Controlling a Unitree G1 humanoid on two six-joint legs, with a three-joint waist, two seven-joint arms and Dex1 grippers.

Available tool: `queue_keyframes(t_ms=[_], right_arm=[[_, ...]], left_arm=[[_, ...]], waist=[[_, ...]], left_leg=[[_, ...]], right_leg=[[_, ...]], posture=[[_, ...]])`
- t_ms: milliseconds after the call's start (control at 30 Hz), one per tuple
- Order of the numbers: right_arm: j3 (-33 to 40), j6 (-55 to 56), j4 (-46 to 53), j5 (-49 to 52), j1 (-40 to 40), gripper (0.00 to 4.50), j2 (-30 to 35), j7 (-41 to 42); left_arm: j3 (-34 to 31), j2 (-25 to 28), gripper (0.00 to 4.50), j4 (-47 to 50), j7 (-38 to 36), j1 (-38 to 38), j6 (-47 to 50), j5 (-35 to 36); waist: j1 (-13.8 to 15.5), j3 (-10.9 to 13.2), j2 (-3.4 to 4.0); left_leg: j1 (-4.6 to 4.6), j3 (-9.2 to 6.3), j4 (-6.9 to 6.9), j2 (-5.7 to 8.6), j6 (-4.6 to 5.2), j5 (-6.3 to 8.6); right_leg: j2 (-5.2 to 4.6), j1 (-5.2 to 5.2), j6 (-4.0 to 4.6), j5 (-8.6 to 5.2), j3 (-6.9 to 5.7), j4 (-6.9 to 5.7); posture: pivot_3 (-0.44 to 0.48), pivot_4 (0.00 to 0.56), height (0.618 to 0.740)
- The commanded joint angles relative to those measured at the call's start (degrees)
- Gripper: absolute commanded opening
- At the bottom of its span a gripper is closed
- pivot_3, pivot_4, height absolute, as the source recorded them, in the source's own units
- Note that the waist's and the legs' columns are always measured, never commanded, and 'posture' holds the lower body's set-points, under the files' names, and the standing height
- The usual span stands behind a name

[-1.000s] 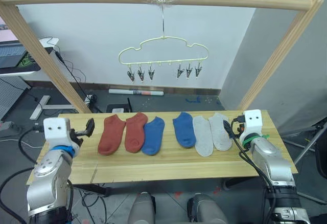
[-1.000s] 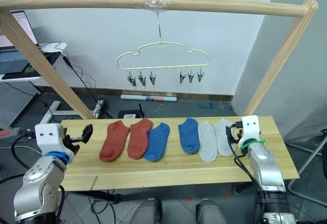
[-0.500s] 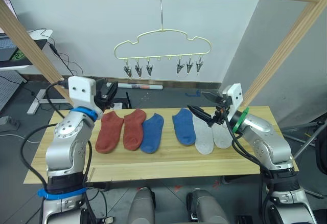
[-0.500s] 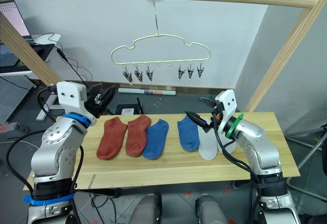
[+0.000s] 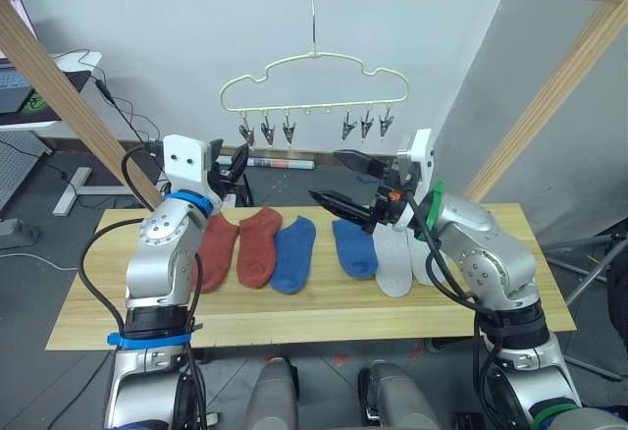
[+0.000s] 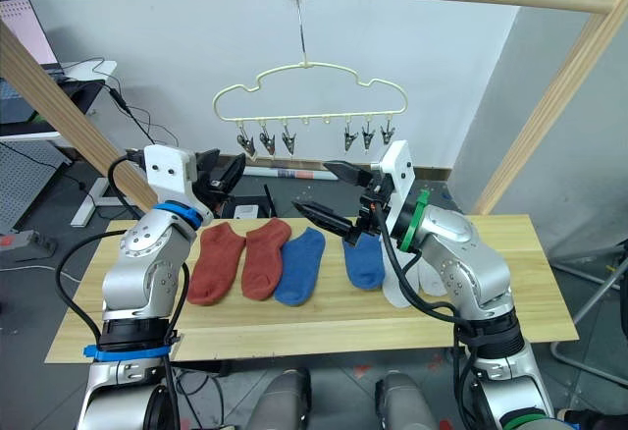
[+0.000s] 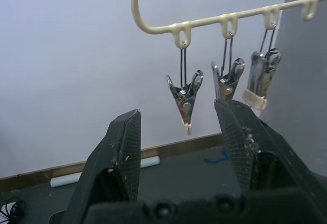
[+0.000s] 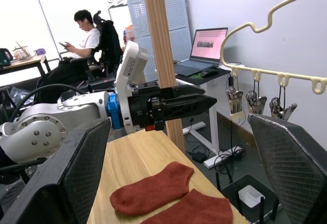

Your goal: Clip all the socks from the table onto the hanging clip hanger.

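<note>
Both jaws spread, empty; your left gripper [image 5: 228, 162] sits near the clip hanger [image 5: 314, 81]: a nudge would swing it.

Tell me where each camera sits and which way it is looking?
Left eye and right eye views: on the head, looking forward and down at the table, socks and clip hanger; both arms show.
Left wrist view: on the left arm, looking along the open left gripper at the hanger's clips.
Right wrist view: on the right arm, looking along the open right gripper across two rust-red socks at the left gripper, with a seated person behind.
All views share the hanger.
</note>
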State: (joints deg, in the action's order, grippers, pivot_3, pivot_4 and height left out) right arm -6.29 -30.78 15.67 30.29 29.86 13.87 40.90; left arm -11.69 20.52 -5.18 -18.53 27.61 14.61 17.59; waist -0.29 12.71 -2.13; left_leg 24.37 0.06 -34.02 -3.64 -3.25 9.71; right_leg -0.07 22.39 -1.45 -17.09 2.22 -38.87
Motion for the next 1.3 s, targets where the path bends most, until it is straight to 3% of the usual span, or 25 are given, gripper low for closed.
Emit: queue_keyframes(t_ms=[33, 833, 1300], right_arm=[[0.5, 0.1, 2.2, 1.1, 0.8, 4.50, -0.3, -0.6], [2.2, -1.7, 3.2, 3.4, 3.0, 4.50, -0.5, -2.9], [2.5, -2.2, 3.3, 4.3, 3.0, 4.50, -0.8, -4.0]], left_arm=[[-0.1, -0.4, 2.52, -0.9, -0.7, 1.9, -3.3, -0.5], [0.2, -2.0, 2.52, -11.6, 0.5, 9.1, -11.5, -4.6], [-0.7, -1.4, 2.52, -5.0, -1.0, 5.7, -7.2, -1.3]], waist=[[-0.1, 0.0, -0.01], [-1.5, 0.6, -0.01], [-1.6, 0.7, -0.01]], left_leg=[[0.01, 0.01, 0.00, 0.00, 0.00, 0.00], [0.19, 0.01, -0.01, -0.01, 0.00, 0.00], [0.60, 0.11, -0.03, -0.01, -0.01, -0.01]], right_leg=[[0.00, 0.01, 0.00, 0.01, -0.01, 0.00], [0.01, 0.22, -0.04, 0.03, -0.02, -0.03], [0.01, 0.77, 0.12, 0.23, 0.04, -0.12]], posture=[[-0.014, 0.231, 0.740], [-0.048, 0.247, 0.740], [-0.049, 0.252, 0.740]])
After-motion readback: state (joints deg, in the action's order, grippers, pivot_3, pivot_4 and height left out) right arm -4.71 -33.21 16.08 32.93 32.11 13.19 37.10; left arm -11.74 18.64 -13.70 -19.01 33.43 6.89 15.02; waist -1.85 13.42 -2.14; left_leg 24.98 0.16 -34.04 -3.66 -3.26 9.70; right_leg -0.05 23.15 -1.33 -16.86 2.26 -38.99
